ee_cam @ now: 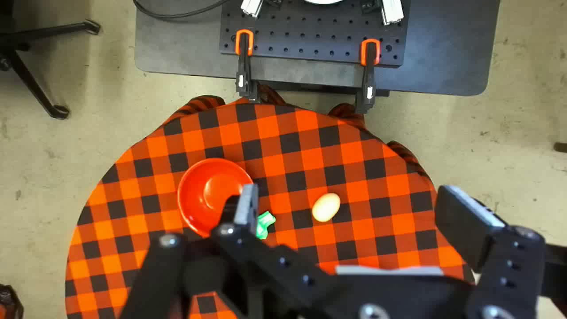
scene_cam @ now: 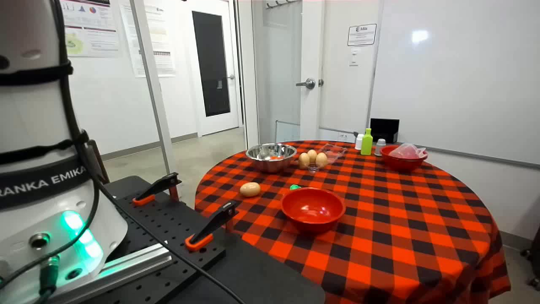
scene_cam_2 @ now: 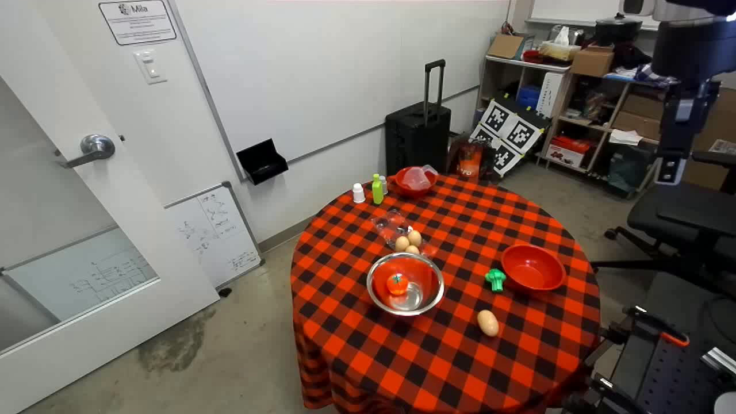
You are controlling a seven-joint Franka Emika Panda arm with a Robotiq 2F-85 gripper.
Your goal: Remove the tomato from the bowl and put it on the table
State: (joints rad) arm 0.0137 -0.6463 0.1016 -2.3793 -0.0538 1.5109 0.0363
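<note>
The red tomato (scene_cam_2: pixel 397 284) with a green top lies inside the shiny silver metal bowl (scene_cam_2: pixel 415 300), against its left side in an exterior view. The bowl also shows in an exterior view (scene_cam: pixel 270 166), where a bit of red shows inside. The bowl stands on the round table (scene_cam: pixel 405 223) with the red-and-black checkered cloth. My gripper (ee_cam: pixel 354 217) is open and empty in the wrist view, its fingers wide apart, high above the table. It also shows at the upper right of an exterior view (scene_cam_2: pixel 678 138). In the wrist view the bowl and tomato are out of sight.
A red bowl (scene_cam_2: pixel 532 269), a green broccoli-like piece (scene_cam_2: pixel 495 279) and a lone egg (scene_cam_2: pixel 488 323) are near the silver bowl. Several eggs (scene_cam_2: pixel 402 244) with a clear carton (scene_cam_2: pixel 391 223) stand behind it. Bottles (scene_cam_2: pixel 377 191) and a red dish (scene_cam_2: pixel 415 188) are farther back.
</note>
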